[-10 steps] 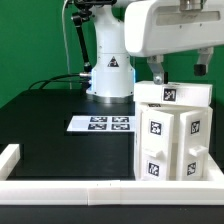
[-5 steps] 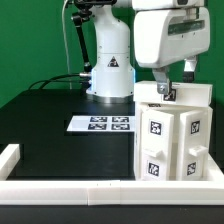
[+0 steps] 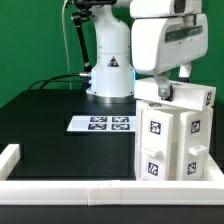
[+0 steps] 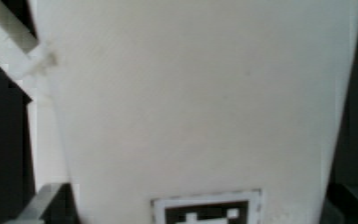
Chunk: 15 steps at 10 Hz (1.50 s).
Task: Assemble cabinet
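Note:
The cabinet (image 3: 172, 135) is a large white boxy body with black-and-white tags, standing at the exterior view's right against the front rail. Its top panel (image 3: 195, 97) lies on the body, slightly skewed. My gripper (image 3: 174, 84) comes straight down onto that top panel, with the fingers on either side of it, closing on it. In the wrist view the white panel (image 4: 194, 100) fills the frame with a tag (image 4: 204, 212) at its edge. Two grey fingertips show beside it.
The marker board (image 3: 101, 124) lies flat on the black table ahead of the robot base (image 3: 110, 75). A low white border rail (image 3: 70, 187) runs along the front, with a raised end (image 3: 10, 157) at the exterior view's left.
My gripper has shifted toward the exterior view's left and turned about its vertical axis over the cabinet. The top panel now sits slightly skewed, its right corner farther out.

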Each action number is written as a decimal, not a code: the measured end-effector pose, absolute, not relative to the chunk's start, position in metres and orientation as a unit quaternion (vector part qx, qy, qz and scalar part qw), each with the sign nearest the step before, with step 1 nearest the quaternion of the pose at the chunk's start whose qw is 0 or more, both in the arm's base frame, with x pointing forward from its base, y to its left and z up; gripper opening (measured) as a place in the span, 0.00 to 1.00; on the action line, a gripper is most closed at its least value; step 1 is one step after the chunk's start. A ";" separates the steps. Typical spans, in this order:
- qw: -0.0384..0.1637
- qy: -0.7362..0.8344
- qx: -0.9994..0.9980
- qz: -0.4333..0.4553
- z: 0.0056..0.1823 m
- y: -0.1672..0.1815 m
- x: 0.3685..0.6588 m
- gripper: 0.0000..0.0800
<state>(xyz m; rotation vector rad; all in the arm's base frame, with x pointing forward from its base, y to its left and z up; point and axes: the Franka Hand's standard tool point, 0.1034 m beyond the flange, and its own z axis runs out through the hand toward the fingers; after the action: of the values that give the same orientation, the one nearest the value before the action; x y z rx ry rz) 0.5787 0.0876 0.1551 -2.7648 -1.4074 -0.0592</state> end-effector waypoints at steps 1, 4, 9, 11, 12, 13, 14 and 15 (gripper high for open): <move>0.020 -0.444 -0.895 -0.019 0.155 0.088 0.579 0.70; 0.029 -0.349 -0.936 -0.023 0.157 0.083 0.578 0.70; 0.052 -0.134 -0.989 -0.038 0.154 0.080 0.576 0.70; 0.055 -0.075 -0.995 -0.035 0.154 0.080 0.576 0.70; 0.055 -0.053 -0.996 -0.034 0.154 0.080 0.576 0.70; 0.057 -0.010 -0.998 -0.032 0.154 0.081 0.576 0.70; 0.058 0.020 -0.998 -0.030 0.154 0.081 0.576 0.70; 0.060 0.047 -0.997 -0.029 0.154 0.081 0.576 0.70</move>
<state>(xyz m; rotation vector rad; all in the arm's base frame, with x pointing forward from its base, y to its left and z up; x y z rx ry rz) 0.5760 0.0808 0.1539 -3.0167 0.1423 -0.0875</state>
